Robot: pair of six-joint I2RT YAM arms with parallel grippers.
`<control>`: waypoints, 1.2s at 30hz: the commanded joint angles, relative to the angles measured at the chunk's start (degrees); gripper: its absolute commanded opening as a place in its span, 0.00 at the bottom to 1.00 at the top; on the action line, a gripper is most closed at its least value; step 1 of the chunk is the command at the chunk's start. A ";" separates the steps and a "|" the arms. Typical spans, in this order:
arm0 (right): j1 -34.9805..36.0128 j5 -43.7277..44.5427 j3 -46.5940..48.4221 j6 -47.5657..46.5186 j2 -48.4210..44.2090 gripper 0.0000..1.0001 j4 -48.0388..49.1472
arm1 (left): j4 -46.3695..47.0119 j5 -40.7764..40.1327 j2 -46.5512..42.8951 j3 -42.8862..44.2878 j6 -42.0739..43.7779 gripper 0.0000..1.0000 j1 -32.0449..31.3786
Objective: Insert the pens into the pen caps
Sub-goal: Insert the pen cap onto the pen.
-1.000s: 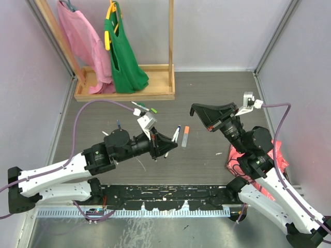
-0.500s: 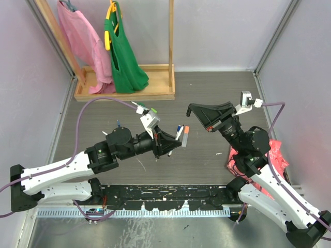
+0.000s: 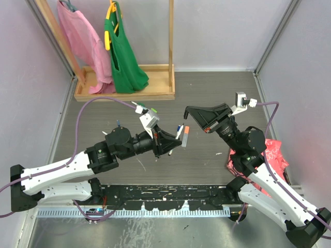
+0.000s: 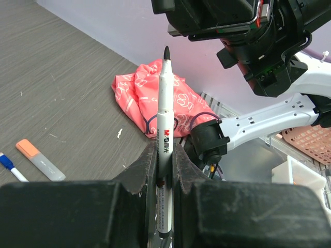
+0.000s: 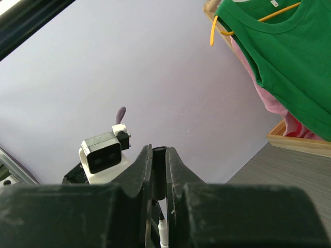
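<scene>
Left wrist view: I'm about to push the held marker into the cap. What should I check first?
1. Left gripper clamped on the white-barrelled, black-tipped marker: ok.
2. Marker tip bare: ok.
3. Right gripper holding the short black plastic cap: ok.
4. Tip lined up with the cap's opening: cannot tell, opening hidden.
5. Orange-ended grey highlighter and blue-ended pen lying on the grey table, clear of the path: ok.

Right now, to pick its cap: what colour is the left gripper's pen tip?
Black, on the pen; left wrist view.
</scene>
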 commanded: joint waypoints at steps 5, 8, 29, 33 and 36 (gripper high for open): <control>-0.09 -1.64 -0.04 1.16 -1.08 0.00 3.26 | 4.61 -1.12 -1.84 1.95 0.97 0.00 -0.15; -0.02 -1.68 -0.23 1.36 -1.17 0.00 3.26 | 4.61 -1.21 -1.84 1.98 0.97 0.00 -0.09; -0.02 -3.61 -0.21 1.83 -0.66 0.00 2.78 | 4.95 -1.69 -1.49 1.81 0.57 0.00 -0.16; -0.07 -4.08 -0.21 1.88 -0.48 0.00 2.46 | 5.00 -1.80 -1.44 2.03 0.69 0.00 -0.15; 0.00 -4.16 -0.52 2.00 -0.55 0.00 2.27 | 5.05 -1.83 -1.22 1.99 0.70 0.00 -0.21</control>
